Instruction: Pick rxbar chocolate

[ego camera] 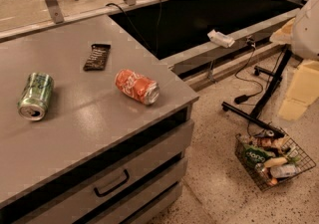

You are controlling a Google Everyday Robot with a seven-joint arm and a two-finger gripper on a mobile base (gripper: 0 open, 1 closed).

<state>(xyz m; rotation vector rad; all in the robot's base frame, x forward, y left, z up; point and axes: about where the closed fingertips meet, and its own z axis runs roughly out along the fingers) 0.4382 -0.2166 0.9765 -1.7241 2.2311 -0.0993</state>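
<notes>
The rxbar chocolate is a flat dark bar with rows of pale lettering. It lies on the grey counter, towards the back and near the middle. An orange soda can lies on its side just to the right and in front of the bar. A green soda can lies on its side at the left. My gripper is in view. Its pale yellow fingers and a white rounded part, perhaps of my arm, show at the right edge, far from the bar.
The counter's right edge drops to a speckled floor, with drawers in its front. A wire basket of snacks sits on the floor beside a black stand and cables. A small white object lies on a ledge behind.
</notes>
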